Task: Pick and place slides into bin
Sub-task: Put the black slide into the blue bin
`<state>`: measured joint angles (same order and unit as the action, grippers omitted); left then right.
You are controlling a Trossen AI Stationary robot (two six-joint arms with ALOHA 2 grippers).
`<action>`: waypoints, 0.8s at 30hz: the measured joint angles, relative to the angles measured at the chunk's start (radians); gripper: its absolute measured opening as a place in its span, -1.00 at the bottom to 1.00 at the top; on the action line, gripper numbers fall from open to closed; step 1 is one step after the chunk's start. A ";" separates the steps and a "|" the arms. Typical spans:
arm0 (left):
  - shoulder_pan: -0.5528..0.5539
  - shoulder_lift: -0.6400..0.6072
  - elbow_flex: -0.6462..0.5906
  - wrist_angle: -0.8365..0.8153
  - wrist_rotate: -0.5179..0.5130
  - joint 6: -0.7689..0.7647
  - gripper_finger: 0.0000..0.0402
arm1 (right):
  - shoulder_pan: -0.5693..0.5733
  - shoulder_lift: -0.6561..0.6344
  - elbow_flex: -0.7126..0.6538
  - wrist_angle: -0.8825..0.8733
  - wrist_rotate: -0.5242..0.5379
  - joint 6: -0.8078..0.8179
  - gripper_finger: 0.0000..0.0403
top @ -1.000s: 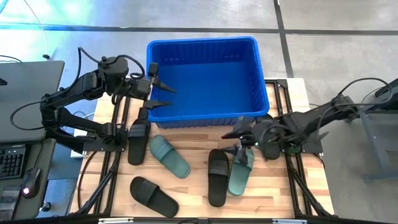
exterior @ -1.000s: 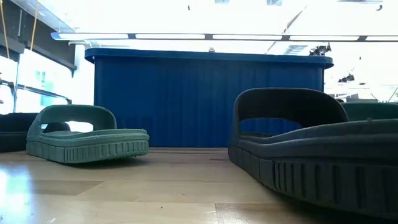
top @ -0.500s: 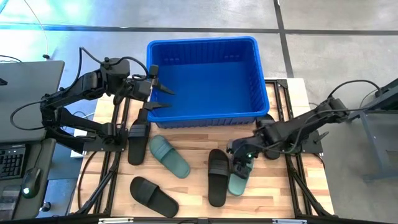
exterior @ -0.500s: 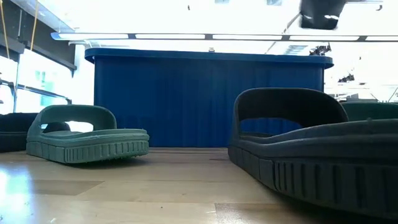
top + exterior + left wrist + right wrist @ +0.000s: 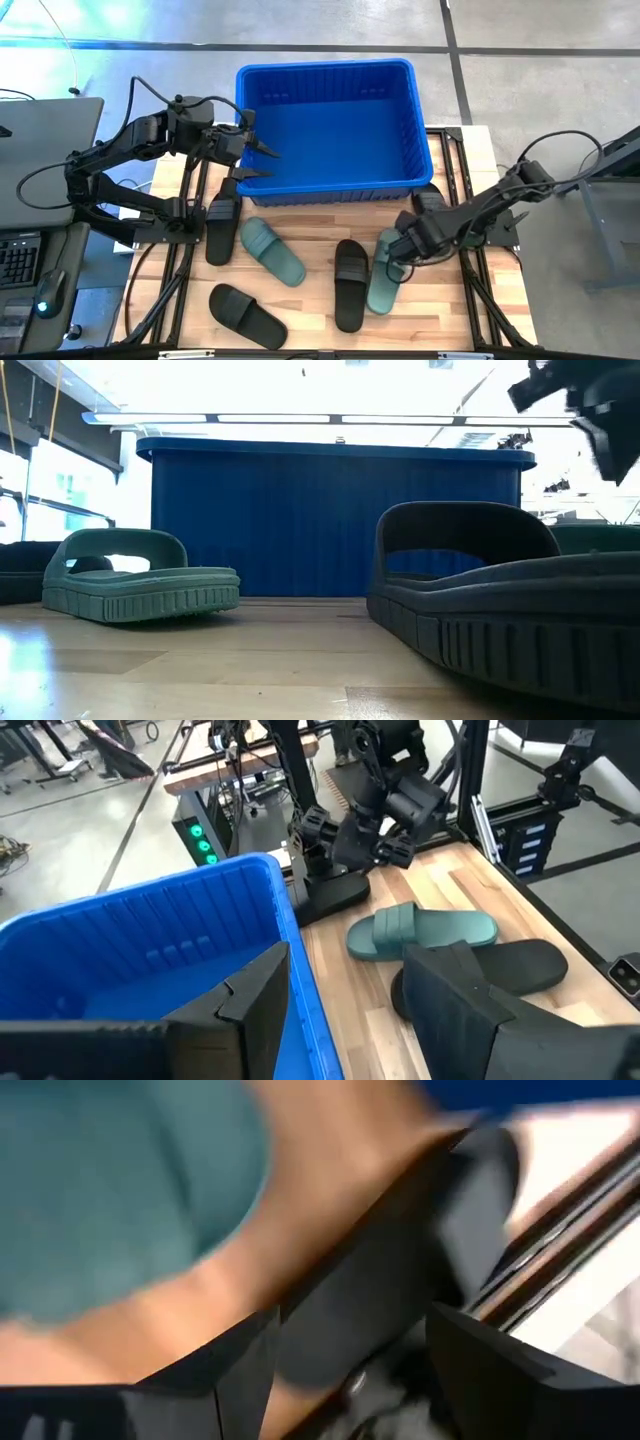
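High view is showing the blue bin (image 5: 335,125) sitting at the far middle of the wooden table (image 5: 300,310), with nothing visible inside it. Six slides are lying on the boards in front of it: a black one (image 5: 222,228) just below the bin's left corner, a green one (image 5: 272,251) angled beside it, another black one (image 5: 247,314) near the front edge, a black one (image 5: 350,283) standing lengthwise right of centre, a second green one (image 5: 385,282) touching its right side, and another black one below the bin's right corner. The right gripper (image 5: 396,250) is hanging low over the far end of that second green slide, its fingers spread wide and holding nothing. The left gripper (image 5: 258,162) is hovering at the bin's left wall, one finger over the inside and one outside, its fingers also spread and gripping nothing. Low view is showing a green slide (image 5: 135,575) and a black slide (image 5: 500,600) resting on the table before the bin's wall (image 5: 335,520).
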<state>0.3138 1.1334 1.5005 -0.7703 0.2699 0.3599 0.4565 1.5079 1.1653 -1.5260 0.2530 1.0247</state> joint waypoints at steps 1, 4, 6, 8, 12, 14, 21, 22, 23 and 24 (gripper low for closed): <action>0.000 0.002 0.000 -0.001 0.000 0.000 -0.11 | 0.001 0.003 -0.006 -0.020 0.037 0.001 0.21; 0.000 0.004 0.000 -0.023 0.000 -0.001 -0.11 | -0.004 0.008 -0.043 -0.042 0.061 -0.011 0.21; 0.000 0.003 0.000 -0.043 0.000 -0.001 -0.11 | -0.007 0.005 -0.086 -0.041 0.040 0.001 0.21; 0.000 0.003 0.000 -0.066 0.000 -0.001 -0.11 | -0.007 0.005 -0.134 -0.034 -0.003 0.017 0.21; 0.000 0.004 0.000 -0.081 0.000 -0.002 -0.11 | -0.006 0.005 -0.247 -0.036 -0.008 0.073 0.21; 0.000 0.004 0.000 -0.081 0.000 -0.002 -0.11 | -0.009 0.006 -0.296 -0.031 0.024 0.100 0.21; 0.000 0.004 0.000 -0.079 -0.001 -0.002 -0.11 | -0.032 0.007 -0.362 0.065 0.168 0.066 0.19; 0.000 0.003 0.000 -0.079 -0.001 -0.002 -0.11 | -0.038 0.006 -0.363 0.058 0.196 0.068 0.18; 0.000 0.004 0.000 -0.079 -0.001 -0.002 -0.11 | -0.042 0.006 -0.363 0.061 0.223 0.080 0.18; 0.000 0.004 0.000 -0.079 -0.001 -0.002 -0.11 | -0.049 0.006 -0.363 0.061 0.239 0.093 0.18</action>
<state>0.3138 1.1370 1.5005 -0.8494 0.2691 0.3580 0.4070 1.5143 0.8024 -1.4651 0.4917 1.1180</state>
